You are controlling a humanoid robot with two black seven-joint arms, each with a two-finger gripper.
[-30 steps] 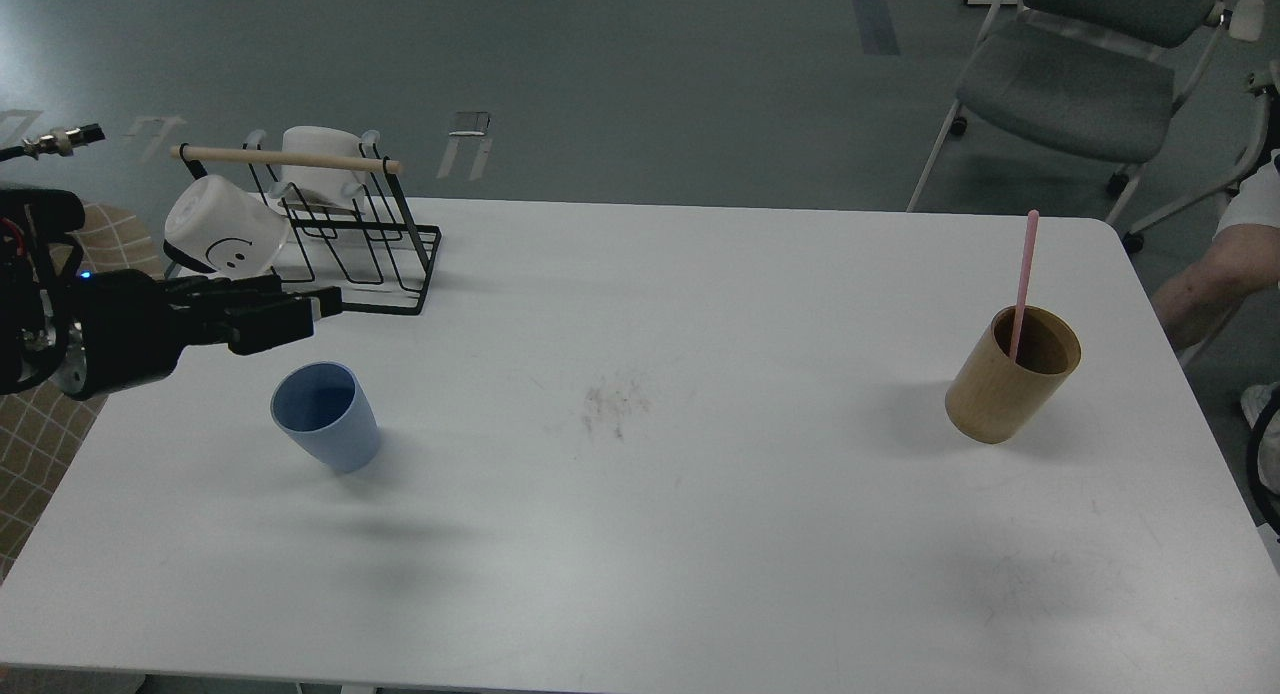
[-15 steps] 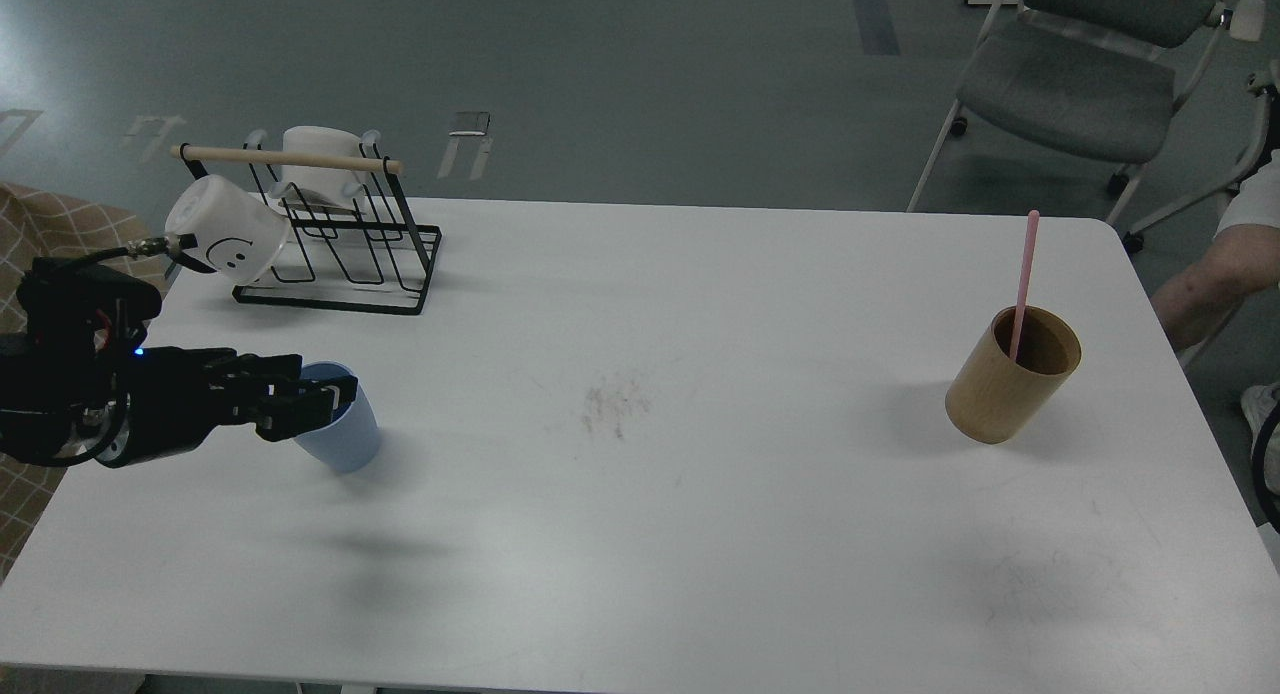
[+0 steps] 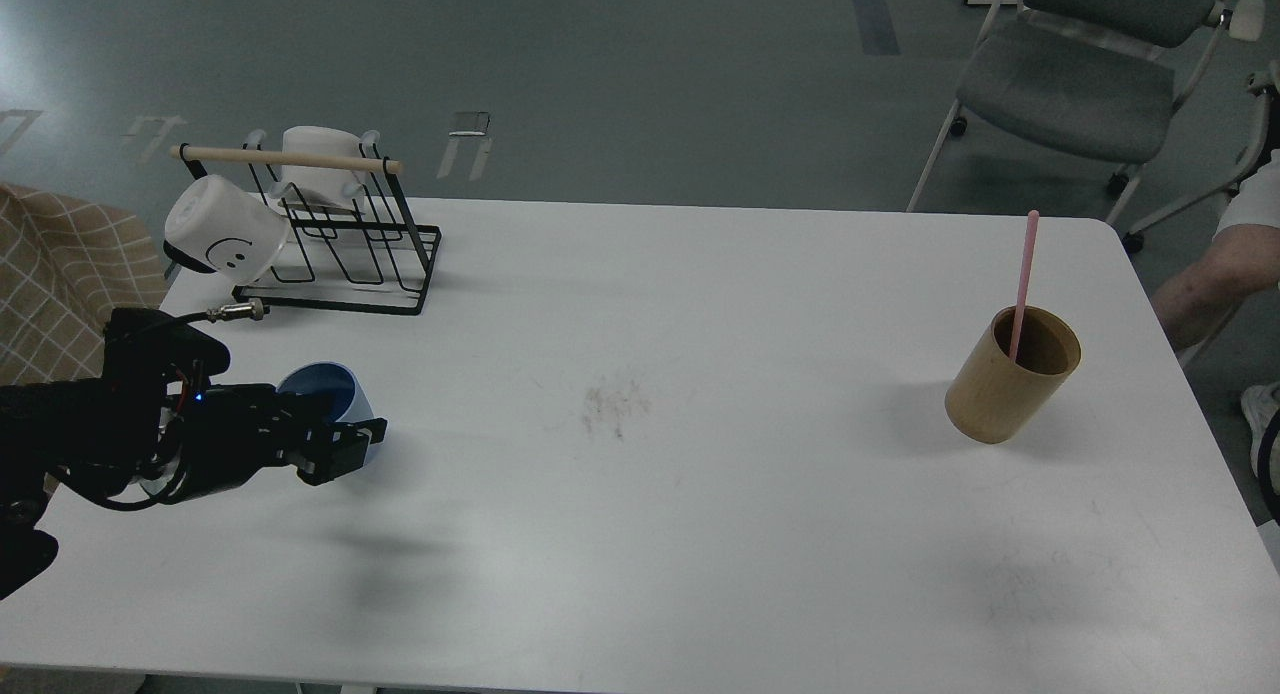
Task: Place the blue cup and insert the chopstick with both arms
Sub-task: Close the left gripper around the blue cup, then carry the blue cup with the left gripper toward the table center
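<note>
The blue cup [image 3: 335,389] stands upright at the table's left side, its dark-blue inside showing. My left gripper [image 3: 352,432] comes in from the left at cup height. Its near finger [image 3: 345,450] lies across the front of the cup's body and hides the lower part. The jaws look open around the cup. The cup stands on the table. The pink chopstick [image 3: 1024,274] stands upright in the tan wooden cup [image 3: 1010,389] at the right side. My right gripper is out of view.
A black wire rack [image 3: 345,244] with a wooden rod and a white smiley mug [image 3: 225,239] stands at the back left, just behind my left arm. The white table [image 3: 700,494] has a faint smudge at its middle. A grey chair [image 3: 1080,84] stands beyond the far right corner.
My left arm has come down and forward, from above and behind the blue cup to cup height, with its fingers now around the cup. The cup, chopstick and wooden cup have not moved.
</note>
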